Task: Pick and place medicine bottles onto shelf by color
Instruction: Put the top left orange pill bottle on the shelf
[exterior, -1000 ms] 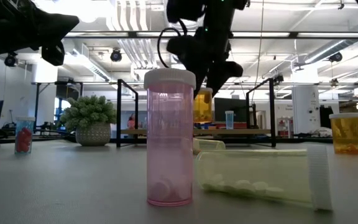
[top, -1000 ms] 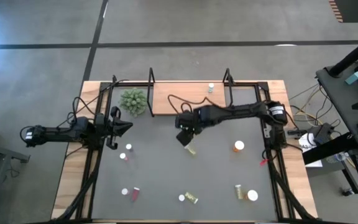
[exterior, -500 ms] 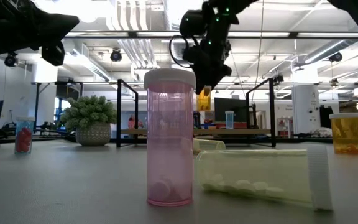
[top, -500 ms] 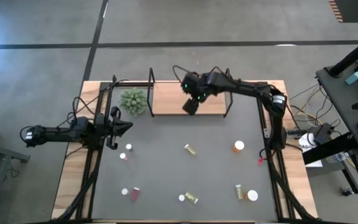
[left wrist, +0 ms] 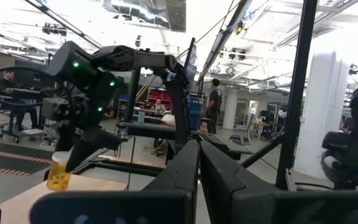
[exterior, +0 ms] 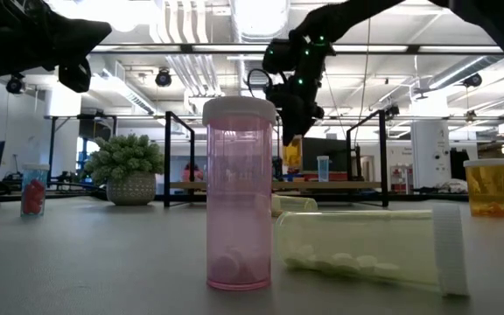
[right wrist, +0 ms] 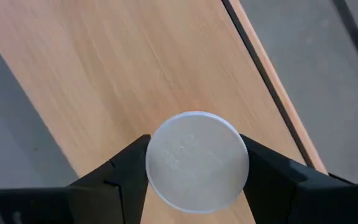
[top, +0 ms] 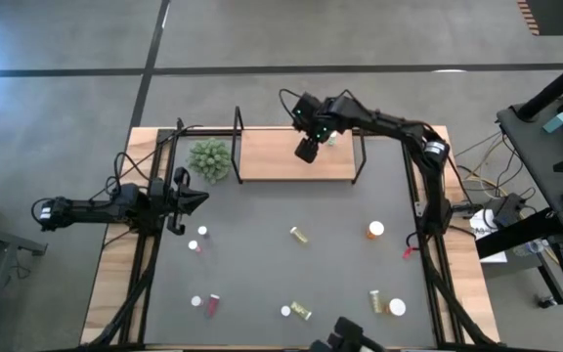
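Observation:
My right gripper point(top: 306, 149) hangs over the light-brown wooden shelf point(top: 272, 156) at the table's far edge, shut on a yellow-orange medicine bottle point(exterior: 292, 152) with a white cap point(right wrist: 197, 158). A small bottle point(top: 331, 138) stands on its base on the shelf's far right part. More medicine bottles stand or lie on the dark mat: an orange one point(top: 374, 230), a yellow one point(top: 299, 235), a pink one point(exterior: 238, 194) upright in the low view's foreground and a pale yellow one point(exterior: 370, 249) on its side. My left gripper point(top: 199, 198) waits shut at the table's left side. My right gripper pinches the bottle between its two fingers point(right wrist: 131, 169) at two opposite sides of the white cap point(right wrist: 166, 180). The fingers come from above, slanting down. The bottle point(left wrist: 59, 173) hangs upright below them, cap up, clear of the shelf board.
A small spiky green plant point(top: 209, 158) stands at the shelf's left end. Black frame uprights point(top: 359, 127) rise at both short ends of the shelf. A small red thing point(top: 411, 253) lies by the mat's right edge. The shelf board left of the gripper is bare.
My right gripper has carried the yellow-orange bottle from above the middle of the mat toward the table's far edge and a little to the right, and now hangs over the shelf. Its wrist has rolled on the way. The bottle has stayed upright in the hold.

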`<control>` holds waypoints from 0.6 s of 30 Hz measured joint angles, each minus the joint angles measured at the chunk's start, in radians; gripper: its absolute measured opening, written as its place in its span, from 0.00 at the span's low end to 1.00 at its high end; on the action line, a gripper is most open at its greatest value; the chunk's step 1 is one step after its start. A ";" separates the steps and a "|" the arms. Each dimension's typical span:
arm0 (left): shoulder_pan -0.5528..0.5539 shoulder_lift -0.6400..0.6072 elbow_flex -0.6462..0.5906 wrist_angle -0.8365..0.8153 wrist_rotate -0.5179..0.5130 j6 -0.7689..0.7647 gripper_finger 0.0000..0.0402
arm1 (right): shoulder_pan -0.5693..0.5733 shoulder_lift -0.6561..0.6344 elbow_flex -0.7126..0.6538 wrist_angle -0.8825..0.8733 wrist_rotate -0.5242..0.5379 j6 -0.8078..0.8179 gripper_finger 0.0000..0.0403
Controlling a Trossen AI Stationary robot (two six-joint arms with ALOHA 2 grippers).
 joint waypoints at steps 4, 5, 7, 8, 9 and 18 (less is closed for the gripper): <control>0.000 0.000 0.000 0.000 0.000 0.000 0.00 | -0.041 0.027 0.000 0.001 -0.057 -0.015 0.50; 0.000 0.000 0.000 0.000 0.000 0.000 0.00 | -0.052 0.033 0.000 0.001 -0.072 -0.013 0.50; 0.000 0.000 0.000 0.000 0.000 0.000 0.00 | -0.072 0.040 0.000 0.006 -0.093 -0.015 0.50; 0.000 0.000 0.000 0.000 0.000 0.000 0.00 | -0.082 0.041 0.000 0.011 -0.100 -0.019 0.50; 0.000 0.000 0.000 0.000 0.000 0.000 0.00 | -0.091 0.041 0.000 0.015 -0.108 -0.025 0.50; 0.000 0.000 0.000 0.000 0.000 0.000 0.00 | -0.141 0.041 0.000 0.017 -0.143 -0.084 0.50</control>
